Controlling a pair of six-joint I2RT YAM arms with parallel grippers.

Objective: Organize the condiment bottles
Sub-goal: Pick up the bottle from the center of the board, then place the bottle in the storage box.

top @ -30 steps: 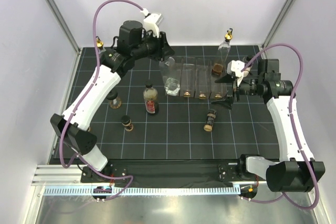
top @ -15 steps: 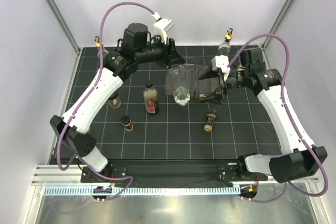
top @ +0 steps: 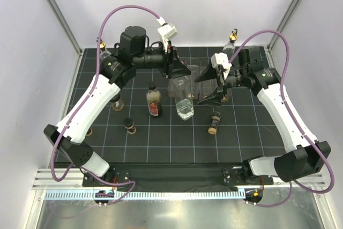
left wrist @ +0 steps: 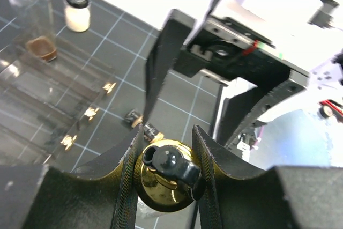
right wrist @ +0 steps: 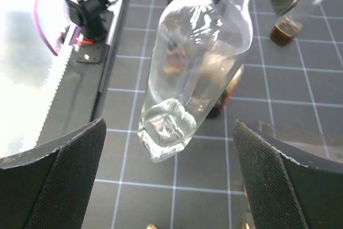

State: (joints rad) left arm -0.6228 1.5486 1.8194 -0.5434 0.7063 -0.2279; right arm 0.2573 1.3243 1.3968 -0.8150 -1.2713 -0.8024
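— Starting big: what carries everything?
— A black gridded surface (top: 161, 143). A clear plastic rack (left wrist: 48, 105) sits toward its back middle.
— And the left hand (left wrist: 167, 156)?
— It is clamped tight on the gold spout (left wrist: 161, 186) of a tall clear bottle (top: 184, 104). The bottle hangs tilted above the surface, in front of the rack, with its base lowest.
— The right hand (top: 210, 85)?
— It is spread wide and holds nothing, just beside that bottle. In its wrist view the glass lies ahead of its two fingers and touches neither.
— Where are the other bottles?
— A red-labelled bottle (top: 154, 102) stands left of the held one. A brown bottle (top: 214, 122) lies on its side, right of it and nearer the front. A short black-capped bottle (top: 129, 126) stands toward the front left. At the back edge stand the back-left bottle (top: 101, 46) and the back-right bottle (top: 231, 44), both tall, clear and gold-topped.
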